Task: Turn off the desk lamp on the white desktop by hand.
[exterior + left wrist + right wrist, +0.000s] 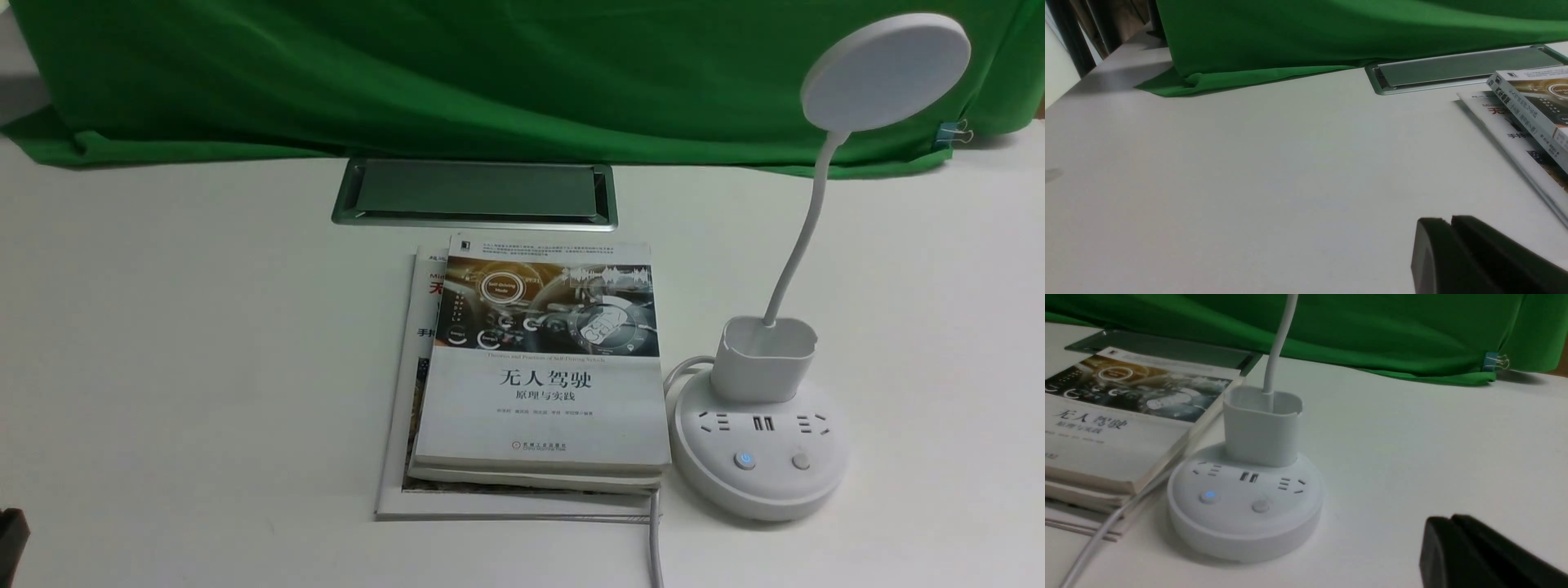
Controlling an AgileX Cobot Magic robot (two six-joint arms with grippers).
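Observation:
The white desk lamp [763, 371] stands on the white desktop [180, 351] at the right, its round disc head [886, 72] up on a thin neck. Its round base [759, 457] has sockets and two buttons; the left button [744, 460] glows blue. In the right wrist view the base [1245, 510] lies left of my right gripper [1451, 520], which is shut and empty, apart from the lamp. My left gripper [1450, 221] is shut and empty over bare desktop, left of the books. Only a dark edge of the left arm [11, 535] shows in the front view.
Two stacked books [539, 367] lie just left of the lamp base. The lamp's cable [653, 539] runs to the front edge. A silver-framed grey hatch [475, 192] lies behind the books. A green cloth [490, 73] hangs at the back, held by a clip [953, 132].

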